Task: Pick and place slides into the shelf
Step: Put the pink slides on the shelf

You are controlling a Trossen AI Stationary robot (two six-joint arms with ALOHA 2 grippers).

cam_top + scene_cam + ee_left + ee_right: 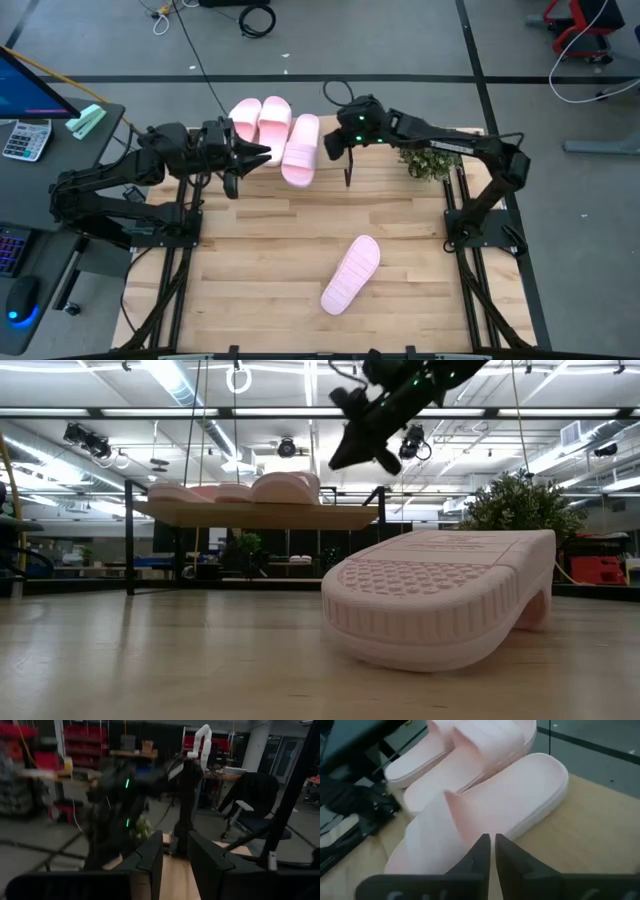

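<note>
Three pale pink slides (272, 128) lie side by side on the shelf (200, 515) at the table's far edge, soles down on its wood plank (585, 830). The third slide (485, 815) sits slanted. A fourth slide (350, 273) lies on the tabletop near the middle with its ribbed sole up, and it looms large in the low view (440, 595). My right gripper (328, 136) is shut and hovers just right of the third slide (491, 851), touching nothing. My left gripper (262, 153) is open at the shelf's left side, level and pointing right.
A small green plant (430, 160) stands at the table's far right, behind the right arm. Black frame rails (180, 260) run along both table sides. Bare wood lies around the fourth slide. A monitor, a calculator and a mouse sit off the table's left edge.
</note>
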